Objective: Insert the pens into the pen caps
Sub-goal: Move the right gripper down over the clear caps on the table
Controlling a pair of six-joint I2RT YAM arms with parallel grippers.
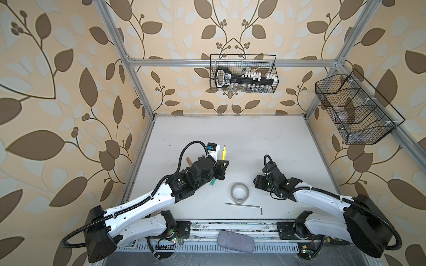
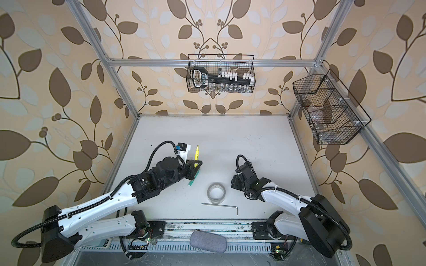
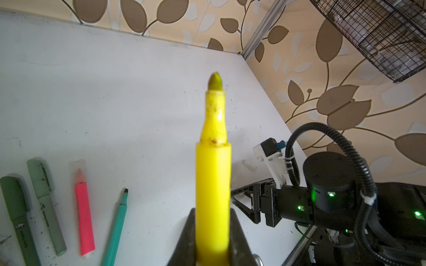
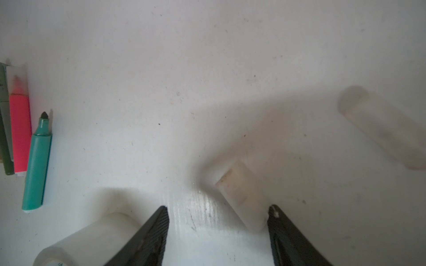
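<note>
Yellow marker [image 3: 213, 184] pinched; clear cap [image 4: 242, 195] lying between spread fingers.
The yellow marker, tip bare, is clamped by the left fingers [image 3: 187, 237] and held raised over the worktop [image 1: 230, 133], behind and left of the tape roll [image 1: 239, 192]. The clear cap lies flat just right of the tape roll, between the wide-apart right fingers [image 4: 152, 239] and close to one of them. An uncapped green marker [image 4: 38, 168] lies left of the tape roll.

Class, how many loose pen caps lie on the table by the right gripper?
2. The near clear cap lies between the open jaws of the right gripper; the far clear cap lies farther off. Others may be hidden.
</note>
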